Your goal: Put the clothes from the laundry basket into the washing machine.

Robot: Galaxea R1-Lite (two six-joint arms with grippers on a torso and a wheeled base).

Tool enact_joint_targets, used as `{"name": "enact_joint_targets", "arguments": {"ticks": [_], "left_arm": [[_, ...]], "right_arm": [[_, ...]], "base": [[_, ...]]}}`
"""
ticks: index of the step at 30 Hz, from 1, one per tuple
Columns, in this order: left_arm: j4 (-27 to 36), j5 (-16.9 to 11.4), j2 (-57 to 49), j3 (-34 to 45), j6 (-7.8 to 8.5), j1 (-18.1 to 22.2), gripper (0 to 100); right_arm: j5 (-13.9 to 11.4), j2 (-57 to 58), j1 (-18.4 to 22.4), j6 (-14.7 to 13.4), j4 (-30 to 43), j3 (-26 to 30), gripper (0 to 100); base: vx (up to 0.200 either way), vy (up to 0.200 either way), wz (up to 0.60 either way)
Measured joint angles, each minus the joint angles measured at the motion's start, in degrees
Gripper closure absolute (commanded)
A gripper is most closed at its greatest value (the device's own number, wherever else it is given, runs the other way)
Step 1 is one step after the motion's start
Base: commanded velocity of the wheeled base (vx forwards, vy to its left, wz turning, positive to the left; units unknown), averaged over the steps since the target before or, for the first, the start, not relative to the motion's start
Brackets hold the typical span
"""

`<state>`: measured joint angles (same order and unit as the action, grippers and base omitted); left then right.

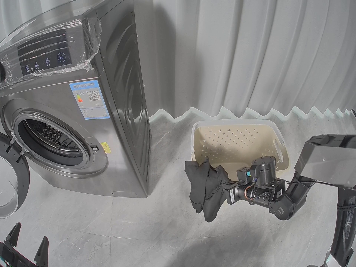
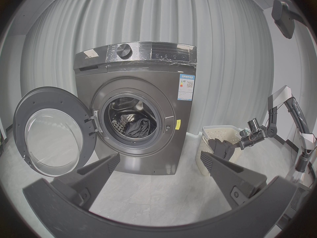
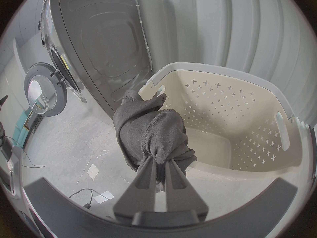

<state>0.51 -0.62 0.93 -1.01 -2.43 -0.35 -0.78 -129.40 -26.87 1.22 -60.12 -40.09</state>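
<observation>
Right gripper (image 3: 160,164) jaws clamped on dark grey garment (image 1: 205,190), bunched cloth hanging above floor (image 1: 148,227) just at near-left corner of laundry basket (image 1: 237,123). Basket right of washing machine (image 1: 122,75), close to curtain (image 1: 241,38). Machine door (image 2: 52,98) swung open to left; dark clothes (image 2: 137,128) in drum. Left gripper (image 2: 159,156) low, near-left, jaws spread wide, holding nothing.

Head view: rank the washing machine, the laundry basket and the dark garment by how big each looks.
Largest to smallest:
1. washing machine, by far
2. laundry basket
3. dark garment
None look alike.
</observation>
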Motion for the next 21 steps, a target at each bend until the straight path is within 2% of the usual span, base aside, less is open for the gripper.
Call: {"name": "enact_joint_targets", "arguments": {"ticks": [12,21], "left_arm": [[0.00,0.20,0.00,0.00,-0.02,0.00,0],[0.02,0.27,0.00,0.00,0.00,0.02,0]], "right_arm": [[0.51,14.85,-0.13,-0.68,-0.88,4.90,100],[2.06,30.67,-2.07,-2.96,-1.46,8.46,100]], "base": [[0.000,0.000,0.00],[0.000,0.000,0.00]]}}
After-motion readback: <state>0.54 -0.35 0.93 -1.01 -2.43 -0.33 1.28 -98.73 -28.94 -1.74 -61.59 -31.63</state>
